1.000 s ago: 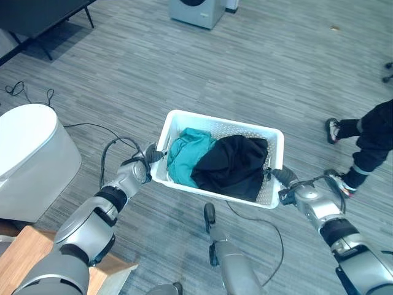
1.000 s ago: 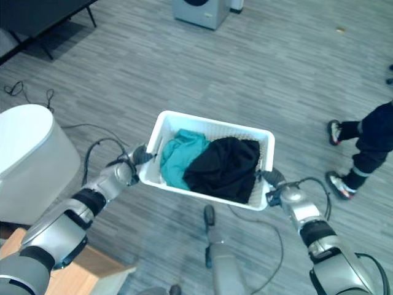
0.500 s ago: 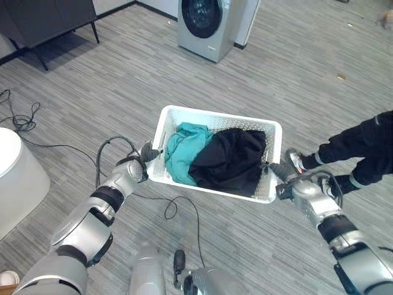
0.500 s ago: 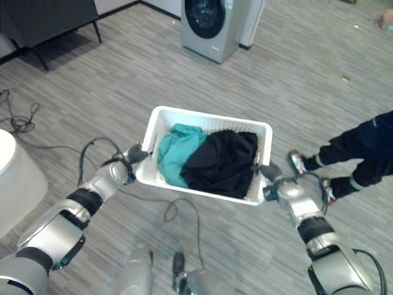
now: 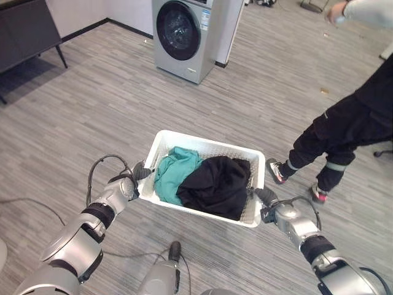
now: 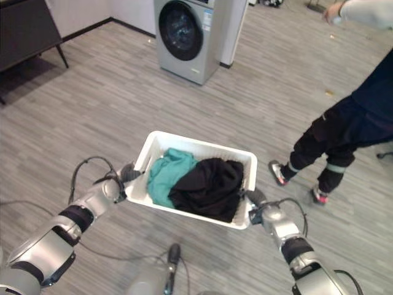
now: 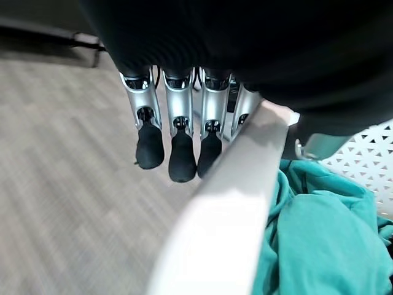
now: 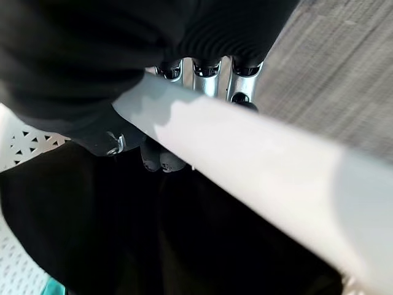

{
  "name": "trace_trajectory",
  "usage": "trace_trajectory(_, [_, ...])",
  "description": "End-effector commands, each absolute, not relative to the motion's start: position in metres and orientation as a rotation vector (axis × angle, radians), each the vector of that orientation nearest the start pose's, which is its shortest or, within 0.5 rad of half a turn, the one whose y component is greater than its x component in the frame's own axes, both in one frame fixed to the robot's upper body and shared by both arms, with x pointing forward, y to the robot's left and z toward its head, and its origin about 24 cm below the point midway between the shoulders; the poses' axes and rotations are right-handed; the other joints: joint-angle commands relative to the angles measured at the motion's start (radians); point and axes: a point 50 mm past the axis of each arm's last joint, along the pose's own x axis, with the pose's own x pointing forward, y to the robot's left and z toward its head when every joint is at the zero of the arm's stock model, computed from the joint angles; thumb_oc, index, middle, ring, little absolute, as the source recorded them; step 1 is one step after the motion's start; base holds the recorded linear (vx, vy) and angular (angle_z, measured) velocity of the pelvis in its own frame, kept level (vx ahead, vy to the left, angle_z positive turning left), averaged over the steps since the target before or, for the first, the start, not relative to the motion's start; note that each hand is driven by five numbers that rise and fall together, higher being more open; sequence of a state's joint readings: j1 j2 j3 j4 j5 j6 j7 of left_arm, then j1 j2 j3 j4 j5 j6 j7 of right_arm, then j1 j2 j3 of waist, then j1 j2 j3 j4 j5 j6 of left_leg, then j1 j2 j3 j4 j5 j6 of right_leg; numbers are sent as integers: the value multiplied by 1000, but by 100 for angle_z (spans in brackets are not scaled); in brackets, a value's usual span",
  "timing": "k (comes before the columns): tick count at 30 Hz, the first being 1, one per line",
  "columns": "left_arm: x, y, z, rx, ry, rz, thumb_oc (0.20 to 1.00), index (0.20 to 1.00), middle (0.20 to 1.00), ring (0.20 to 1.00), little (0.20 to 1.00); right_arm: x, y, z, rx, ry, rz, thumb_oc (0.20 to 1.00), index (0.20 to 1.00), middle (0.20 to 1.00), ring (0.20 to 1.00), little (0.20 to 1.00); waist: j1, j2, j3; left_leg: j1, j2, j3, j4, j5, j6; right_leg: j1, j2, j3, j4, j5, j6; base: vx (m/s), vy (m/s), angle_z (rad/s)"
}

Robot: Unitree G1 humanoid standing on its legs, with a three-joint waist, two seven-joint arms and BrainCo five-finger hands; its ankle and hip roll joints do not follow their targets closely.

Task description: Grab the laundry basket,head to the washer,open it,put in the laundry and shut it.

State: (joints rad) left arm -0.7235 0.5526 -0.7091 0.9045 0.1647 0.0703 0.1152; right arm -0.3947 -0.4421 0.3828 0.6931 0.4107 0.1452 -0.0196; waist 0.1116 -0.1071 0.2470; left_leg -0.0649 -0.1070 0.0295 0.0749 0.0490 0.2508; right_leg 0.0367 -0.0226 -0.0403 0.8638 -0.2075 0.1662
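Observation:
The white laundry basket (image 5: 212, 144) hangs above the floor between my two hands. In it lie a teal garment (image 5: 172, 175) on the left and a black garment (image 5: 215, 184) on the right. My left hand (image 5: 130, 183) is shut on the basket's left rim (image 7: 227, 203), its fingers (image 7: 182, 147) curled under the outside edge next to the teal cloth (image 7: 319, 239). My right hand (image 5: 273, 209) is shut on the right rim (image 8: 264, 160), above the black cloth (image 8: 153, 246). The grey washer (image 5: 184, 37) stands ahead, its round dark door closed.
A person in dark trousers (image 5: 344, 132) and sneakers stands to the right of the basket, one arm stretched out at the top right. A dark cabinet on thin legs (image 5: 24, 31) stands at the far left. Grey plank floor (image 5: 92, 110) lies between me and the washer.
The whole picture has shifted: the washer now shows mostly and nearer, and the white rounded object at left is gone from view. The person has stepped. Both hands keep their hold.

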Motion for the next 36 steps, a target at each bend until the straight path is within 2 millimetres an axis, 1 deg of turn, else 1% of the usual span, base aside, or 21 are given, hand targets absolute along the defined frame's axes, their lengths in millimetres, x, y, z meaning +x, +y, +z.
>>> trace_trajectory(1, [378,217,81,1173,155,-46,200,200,200,200,200,330,-210,21,-270,340,83,200,200,200,200,200,13,58,-61,5,131,32,31,-30,-203,-41,-59,-102,-166,257,9,373,60,-28])
trace_trajectory(2, [379,212,81,1177,149,-58,200,200,200,200,200,329,-215,18,-278,356,65,200,200,200,200,200,-14,70,-53,53,136,31,26,-59,-214,-88,-90,-160,-262,188,-22,366,0,-17])
trace_trajectory(4, [382,207,84,1187,135,-66,200,200,200,200,200,331,-218,19,-290,361,51,200,200,200,200,200,-33,69,-50,76,145,27,31,-90,-236,-97,-114,-178,-426,160,-33,385,-99,29])
trace_trajectory(5, [384,204,86,1184,131,-69,200,200,200,200,200,332,-222,21,-297,364,37,200,200,200,200,200,-44,63,-54,87,143,17,28,-104,-246,-120,-126,-155,-526,163,-32,337,-183,52])
trace_trajectory(8, [385,202,86,1179,122,-64,200,200,200,200,200,330,-231,21,-311,372,21,200,200,200,200,200,-87,62,-51,166,147,-17,0,-162,-259,-185,-126,16,-758,240,0,405,-179,37])
trace_trajectory(10, [384,202,85,1186,120,-65,200,200,200,200,200,327,-232,19,-312,378,24,200,200,200,200,200,-96,63,-47,189,150,-24,0,-176,-263,-203,-132,38,-800,264,11,394,-160,12])
trace_trajectory(11, [383,206,84,1202,127,-59,200,200,200,200,200,324,-229,18,-302,371,40,200,200,200,200,200,-114,55,-53,250,167,-30,-2,-219,-272,-240,-149,30,-875,302,35,486,-236,0])
trace_trajectory(14, [384,210,89,1234,119,-51,200,200,200,200,200,318,-233,18,-284,357,43,200,200,200,200,200,-146,41,-82,328,203,-46,-1,-246,-299,-224,-120,42,-868,325,43,563,-325,11])
trace_trajectory(15, [384,212,89,1232,123,-50,200,200,200,200,200,316,-236,18,-282,359,41,200,200,200,200,200,-154,37,-100,350,226,-52,-3,-238,-308,-216,-103,60,-847,339,41,553,-370,6])
trace_trajectory(17, [385,213,90,1212,121,-43,200,200,200,200,200,312,-244,21,-286,349,30,200,200,200,200,200,-173,44,-124,335,300,-88,60,-143,-323,-210,-29,104,-782,329,18,485,-410,10])
trace_trajectory(18, [384,215,90,1200,128,-41,200,200,200,200,200,308,-248,19,-268,354,16,200,200,200,200,200,-171,41,-126,294,331,-99,157,-71,-317,-193,-7,103,-763,322,-2,385,-484,6])
trace_trajectory(19, [384,219,92,1198,132,-35,200,200,200,200,200,308,-248,20,-250,341,15,200,200,200,200,200,-166,33,-124,222,353,-120,328,-1,-311,-169,2,84,-760,324,-25,335,-551,1])
trace_trajectory(21, [388,224,109,1210,98,-8,200,200,200,200,200,307,-251,22,-252,336,5,200,200,200,200,200,-144,8,-92,71,366,-189,579,89,-249,-121,44,93,-763,316,-90,244,-591,-9])
trace_trajectory(23, [390,223,119,1203,77,2,200,200,200,200,200,306,-251,23,-253,331,-2,200,200,200,200,200,-128,-12,-66,-19,420,-146,624,135,-235,-70,60,79,-784,296,-121,211,-469,-2])
trace_trajectory(24, [392,221,122,1202,70,6,200,200,200,200,200,306,-251,24,-251,327,-9,200,200,200,200,200,-113,-13,-46,-85,409,-139,664,86,-225,-38,65,70,-792,284,-127,272,-269,13])
trace_trajectory(26, [393,217,121,1197,66,1,200,200,200,200,200,307,-249,25,-249,316,-8,200,200,200,200,200,-98,-8,-34,-148,306,-101,599,27,-236,3,72,78,-798,254,-125,321,-98,8])
trace_trajectory(28, [393,211,118,1196,57,-14,200,200,200,200,200,307,-249,26,-250,305,-11,200,200,200,200,200,-85,3,-35,-169,249,-47,443,35,-257,30,82,63,-805,227,-116,318,-2,-2])
trace_trajectory(30, [391,203,112,1173,52,-39,200,200,200,200,200,307,-249,25,-259,304,-17,200,200,200,200,200,-59,33,-38,-169,180,-7,179,52,-268,70,110,59,-816,193,-107,413,80,-1])
trace_trajectory(32, [389,204,105,1169,67,-51,200,200,200,200,200,308,-249,24,-274,311,-14,200,200,200,200,200,-28,59,-52,-162,123,-45,-21,97,-276,104,133,80,-816,160,-107,416,93,8])
trace_trajectory(34, [386,200,96,1158,82,-76,200,200,200,200,200,308,-250,15,-271,351,-26,200,200,200,200,200,-6,68,-59,-194,91,-78,-105,118,-290,140,144,102,-801,113,-115,386,94,-8])
trace_trajectory(36, [383,199,90,1142,95,-91,200,200,200,200,200,311,-247,15,-271,354,-23,200,200,200,200,200,3,69,-61,-219,87,-59,-107,125,-297,173,146,118,-787,80,-122,346,109,-37])
